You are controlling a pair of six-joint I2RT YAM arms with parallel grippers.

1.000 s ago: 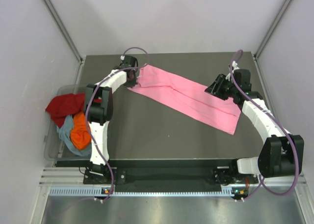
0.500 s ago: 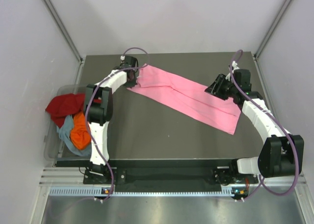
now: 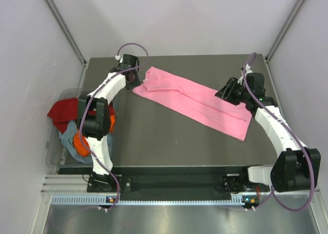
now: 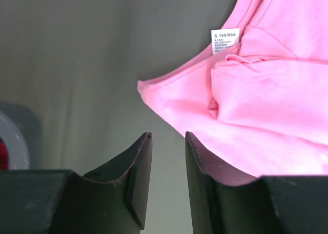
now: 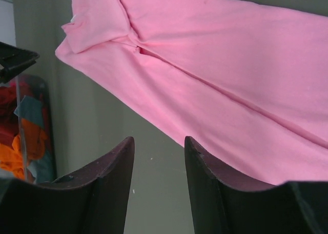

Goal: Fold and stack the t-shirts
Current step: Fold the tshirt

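Observation:
A bright pink t-shirt (image 3: 197,101), folded into a long band, lies slantwise across the dark table (image 3: 169,141). Its white neck label (image 4: 225,40) shows at the far-left end. My left gripper (image 3: 136,79) hovers just left of that end. In the left wrist view this left gripper (image 4: 168,137) is open and holds nothing, with the pink t-shirt (image 4: 266,100) lying past its right finger. My right gripper (image 3: 224,93) hangs over the band's right part. In the right wrist view the right gripper (image 5: 159,140) is open and empty above the edge of the pink t-shirt (image 5: 220,75).
A clear bin (image 3: 55,154) off the table's left edge holds a dark red t-shirt (image 3: 66,111), an orange one (image 3: 83,139) and a grey-blue one (image 3: 67,140). Grey walls enclose the table on three sides. In the right wrist view the bin (image 5: 25,126) shows at the left.
My left gripper has opened, let go of the pink t-shirt's neck end and risen. The shirt's end has settled flat. The right arm has hardly moved.

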